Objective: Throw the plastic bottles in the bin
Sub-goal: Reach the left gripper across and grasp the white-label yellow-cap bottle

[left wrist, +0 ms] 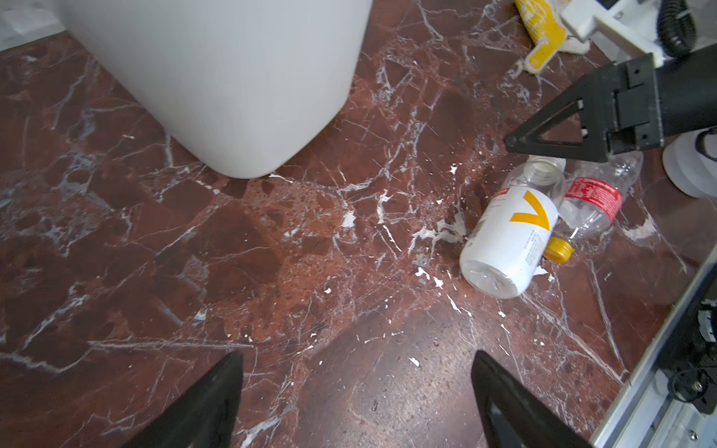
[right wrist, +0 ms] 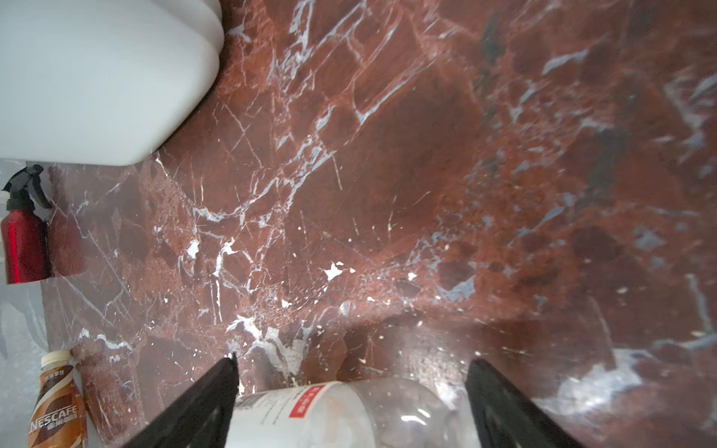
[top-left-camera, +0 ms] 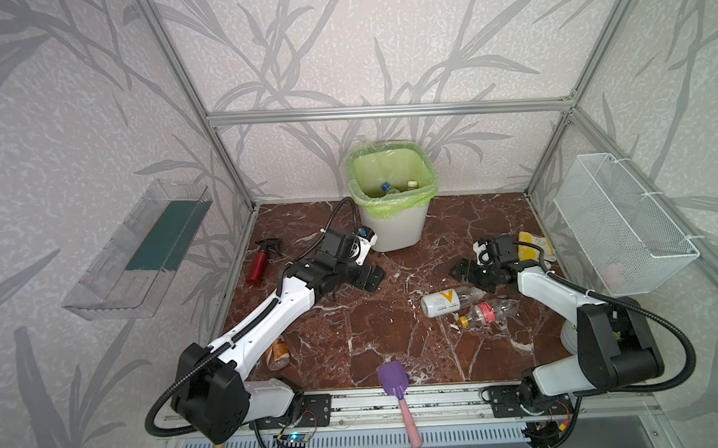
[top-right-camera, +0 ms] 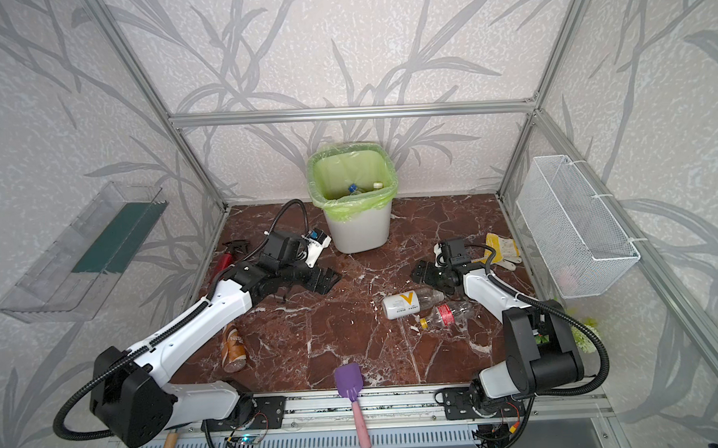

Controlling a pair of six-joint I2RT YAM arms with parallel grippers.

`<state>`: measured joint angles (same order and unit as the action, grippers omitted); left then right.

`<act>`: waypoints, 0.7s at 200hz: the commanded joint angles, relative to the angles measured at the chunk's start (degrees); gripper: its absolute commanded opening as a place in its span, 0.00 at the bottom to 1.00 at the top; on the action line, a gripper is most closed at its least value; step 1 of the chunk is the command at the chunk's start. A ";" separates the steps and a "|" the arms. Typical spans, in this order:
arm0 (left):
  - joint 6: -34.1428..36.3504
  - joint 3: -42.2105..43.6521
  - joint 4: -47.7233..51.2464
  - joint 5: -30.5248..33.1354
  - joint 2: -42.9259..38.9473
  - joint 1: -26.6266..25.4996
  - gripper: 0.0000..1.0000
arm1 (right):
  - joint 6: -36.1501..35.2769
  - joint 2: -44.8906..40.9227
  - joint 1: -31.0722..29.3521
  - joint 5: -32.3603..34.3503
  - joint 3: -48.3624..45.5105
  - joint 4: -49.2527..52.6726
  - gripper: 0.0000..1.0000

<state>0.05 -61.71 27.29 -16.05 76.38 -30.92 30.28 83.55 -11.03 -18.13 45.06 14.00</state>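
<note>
Left arm (top-left-camera: 270,316) stretched forward, low over the table, left gripper (top-left-camera: 371,277) with jaws spread wide. Right arm (top-left-camera: 551,291) bent at the elbow, right gripper (top-left-camera: 466,270) pointing toward the middle, jaws also wide apart. Grippers face each other, well apart.

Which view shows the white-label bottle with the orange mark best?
Left wrist: the white-label bottle lies whole, neck to base. Both top views show it small; the right wrist view catches only part of it at the frame edge.

Grey leaf-patterned wallpaper (top-left-camera: 341,47), aluminium frame rails (top-left-camera: 385,111), red-brown veined marble floor (top-left-camera: 353,317)
</note>
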 commanded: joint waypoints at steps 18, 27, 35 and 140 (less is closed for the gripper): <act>4.40 -3.61 3.77 -1.00 4.37 -4.23 0.92 | 5.72 0.20 -4.17 -1.79 -1.35 -2.86 0.92; 4.64 -3.97 3.82 -1.30 5.22 -5.20 0.92 | 7.72 0.32 -5.26 -2.35 -1.53 -4.16 0.92; 4.85 -4.09 3.84 -1.87 5.82 -6.03 0.93 | 8.85 0.67 -6.11 -3.30 -1.61 -5.66 0.92; 17.25 -20.89 7.52 -4.78 27.46 -18.04 0.99 | 1.27 -19.67 10.45 1.69 0.54 4.81 0.92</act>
<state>11.57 -78.15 31.57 -19.66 98.80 -46.48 34.48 70.15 -4.93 -18.13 44.18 15.16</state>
